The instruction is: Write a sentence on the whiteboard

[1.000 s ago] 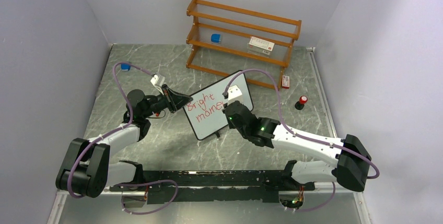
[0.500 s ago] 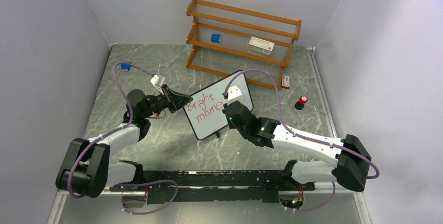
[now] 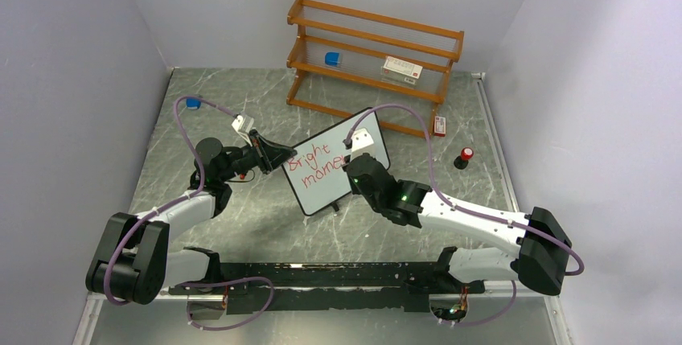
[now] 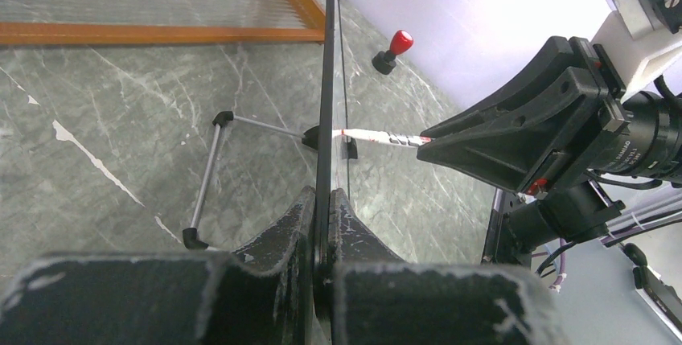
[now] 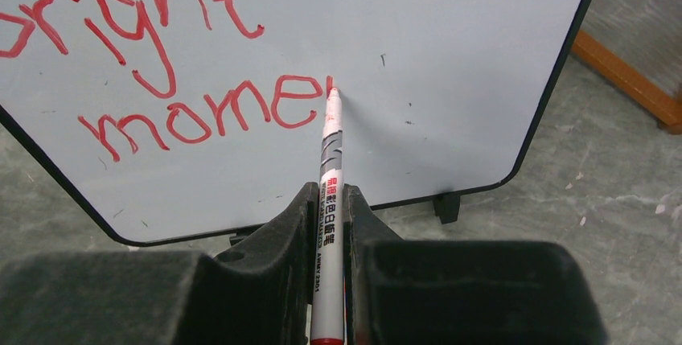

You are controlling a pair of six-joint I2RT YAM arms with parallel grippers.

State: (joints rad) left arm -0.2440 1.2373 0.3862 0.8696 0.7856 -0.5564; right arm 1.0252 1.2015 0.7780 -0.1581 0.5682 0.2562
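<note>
The whiteboard (image 3: 319,190) stands tilted at the table's middle, with "Bright" and "mome" on it in red. My left gripper (image 3: 290,155) is shut on the board's left edge. In the left wrist view the black frame (image 4: 326,80) runs edge-on between the closed left gripper (image 4: 328,200). My right gripper (image 5: 328,196) is shut on a white marker (image 5: 330,160). The marker's red tip touches the board (image 5: 450,55) just right of the last "e", at a short fresh stroke. From above, the right wrist (image 3: 359,170) covers that spot.
A wooden shelf (image 3: 374,63) stands at the back with a blue item (image 3: 332,59) and a white-and-red box (image 3: 401,68) on it. A small box (image 3: 439,125), a red-topped black knob (image 3: 465,157) and a blue piece (image 3: 193,104) lie on the table.
Almost nothing: the right wrist has crept very slightly up along the board. The left arm holds still on the board's edge.
</note>
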